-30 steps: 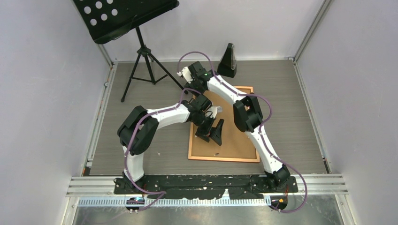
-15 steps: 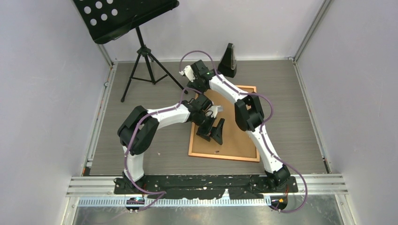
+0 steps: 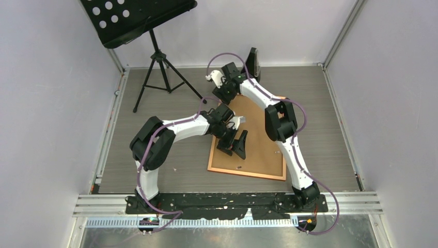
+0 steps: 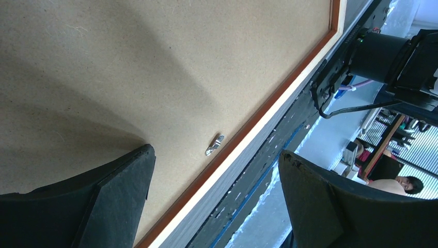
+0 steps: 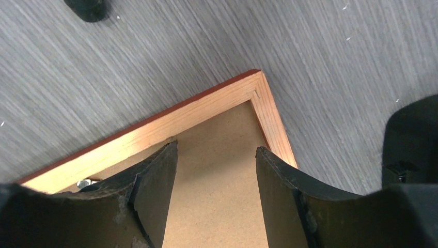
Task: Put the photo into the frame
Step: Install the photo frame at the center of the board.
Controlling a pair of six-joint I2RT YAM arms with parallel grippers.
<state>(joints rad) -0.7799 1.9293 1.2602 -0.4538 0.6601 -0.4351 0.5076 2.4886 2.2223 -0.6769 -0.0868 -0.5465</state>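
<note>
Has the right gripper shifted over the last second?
Yes. The right gripper has swung right and slightly farther out, toward the black pyramid-shaped object at the table's far edge, above a corner of the frame.

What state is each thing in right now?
frame: flat on the table, back side up.
backing board: seated inside the frame.
photo: not visible.
left pincer: open, above the backing board, holding nothing.
right pincer: open, over the frame's far left corner, holding nothing.
music stand: upright.
</note>
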